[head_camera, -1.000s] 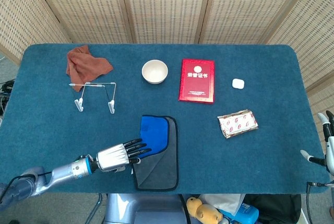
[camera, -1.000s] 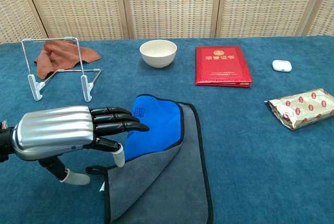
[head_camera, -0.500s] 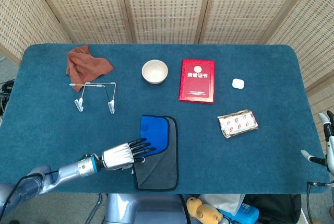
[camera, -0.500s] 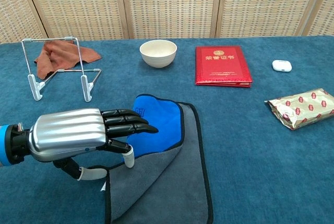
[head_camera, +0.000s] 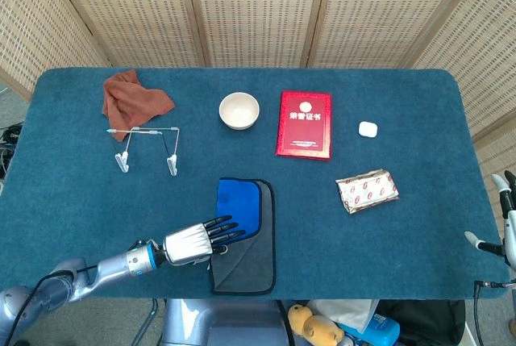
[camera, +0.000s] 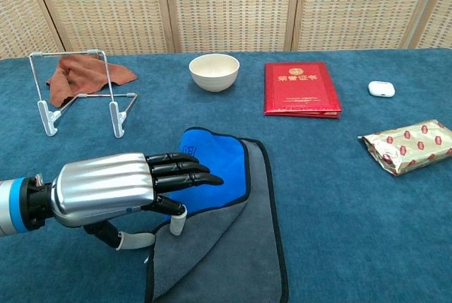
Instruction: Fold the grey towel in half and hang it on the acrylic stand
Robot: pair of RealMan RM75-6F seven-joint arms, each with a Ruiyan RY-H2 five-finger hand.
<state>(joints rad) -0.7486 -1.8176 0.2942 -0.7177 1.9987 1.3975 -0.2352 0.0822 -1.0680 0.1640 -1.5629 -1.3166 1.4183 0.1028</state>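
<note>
**Me:** Looking at my left hand (camera: 134, 188), I see the fingers stretched out flat over the near left part of the grey towel (head_camera: 246, 259). The thumb hangs down by the towel's left edge. It looks open to me. I cannot tell for sure if the thumb has any cloth pinched under it.

**Helper:** Where is the towel?

**Me:** It lies on the table (head_camera: 403, 233), near the front edge, in the middle. One part is flipped over, so the blue side (camera: 215, 165) shows on top of the grey.

**Helper:** And the stand?

**Me:** The acrylic stand (head_camera: 147, 147) is well apart from the towel, back and to the left. A brown cloth (head_camera: 131, 98) lies just behind it.

**Helper:** What could go wrong?

**Me:** I think the fold could come out crooked. The blue flap sits at a slant, so the edges may not line up. If I grab only one layer, the towel may fall open when I lift it.

**Helper:** Anything else?

**Me:** The towel is soft. It could slide on the table if I push and do not pinch. And the stand looks thin and light, so I might tip it if I bump it.

**Helper:** Your other hand?

**Me:** My right hand (head_camera: 501, 218) is at the far right edge. Only part of it shows, but it is open.
</note>
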